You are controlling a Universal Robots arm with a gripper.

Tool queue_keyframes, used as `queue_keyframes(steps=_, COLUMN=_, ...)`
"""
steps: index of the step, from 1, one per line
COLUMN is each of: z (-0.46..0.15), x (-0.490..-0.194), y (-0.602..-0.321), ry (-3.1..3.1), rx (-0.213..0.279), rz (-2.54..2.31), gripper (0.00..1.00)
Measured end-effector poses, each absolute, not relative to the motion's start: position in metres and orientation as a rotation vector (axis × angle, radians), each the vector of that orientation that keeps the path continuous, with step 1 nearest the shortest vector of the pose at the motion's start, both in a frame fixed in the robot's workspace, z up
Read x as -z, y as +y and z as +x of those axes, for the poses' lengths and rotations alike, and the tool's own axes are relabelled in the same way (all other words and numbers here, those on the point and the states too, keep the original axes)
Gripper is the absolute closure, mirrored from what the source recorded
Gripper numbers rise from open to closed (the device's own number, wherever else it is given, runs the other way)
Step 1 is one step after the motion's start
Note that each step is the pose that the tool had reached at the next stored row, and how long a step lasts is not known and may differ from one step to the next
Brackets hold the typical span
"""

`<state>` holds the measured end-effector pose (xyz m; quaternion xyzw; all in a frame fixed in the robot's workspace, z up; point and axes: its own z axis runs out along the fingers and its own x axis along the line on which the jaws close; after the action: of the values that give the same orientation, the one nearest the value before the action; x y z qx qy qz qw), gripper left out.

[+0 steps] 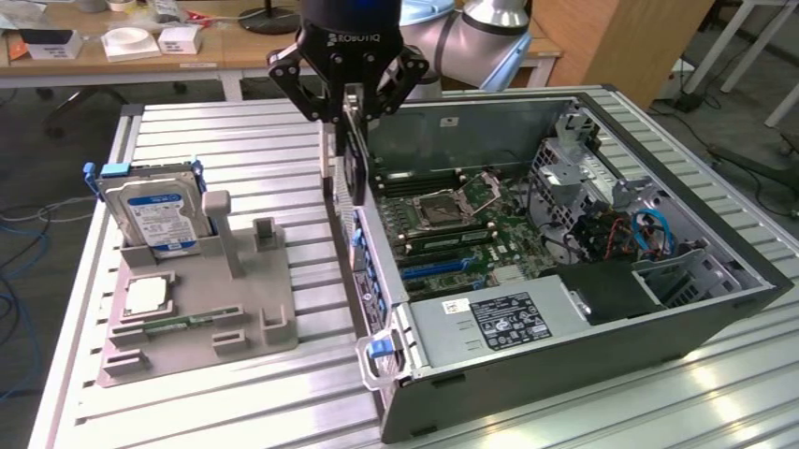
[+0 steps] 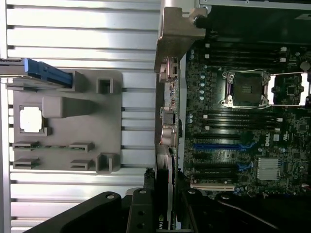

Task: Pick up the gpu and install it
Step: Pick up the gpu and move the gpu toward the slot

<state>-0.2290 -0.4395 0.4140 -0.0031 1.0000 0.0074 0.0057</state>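
gripper, exterior view: the gripper (image 1: 354, 110) hung above the computer case (image 1: 624, 355), over its wall on the exterior view's left, fingers clamped on the gpu (image 1: 355, 159)
gpu, exterior view: it was held upright and edge-on below the fingers, well clear of the grey fixture (image 1: 200, 309); its low end sat about level with the case rim, contact with the wall not readable
fixture, exterior view: it stood beside the case on the slatted table (image 1: 250, 131); the hard drive (image 1: 156, 210) was upright in it, the CPU chip (image 1: 148, 295) lay flat and the memory stick (image 1: 187, 321) stood on its long edge
board, exterior view: the motherboard (image 1: 469, 234) lay exposed in the case, its blue slots (image 1: 437, 267) unoccupied
gripper, wrist view: the gripper (image 2: 166, 201) had one finger on each face of the card, jaws closed on it
gpu, wrist view: the gpu (image 2: 167, 97) showed its silvery bracket and ports, running along the line between the grey fixture (image 2: 131, 111) and the motherboard (image 2: 291, 160)
slot, wrist view: the blue slot (image 2: 218, 145) was bare and lay to the side of the card, not under it
step: pick looked done and the card was in carry; install had not started, nothing was seated
next move calls for: my read, the card's bottom edge had to be lined up square over a slot, with the bracket at the rear wall, then pushed straight down with no tilt
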Motion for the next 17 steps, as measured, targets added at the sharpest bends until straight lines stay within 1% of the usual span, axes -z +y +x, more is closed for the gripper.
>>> queue_keyframes(steps=17, z=-0.211, x=-0.414, y=-0.44, ry=3.13, rx=-0.023, rz=-0.01, gripper=0.73)
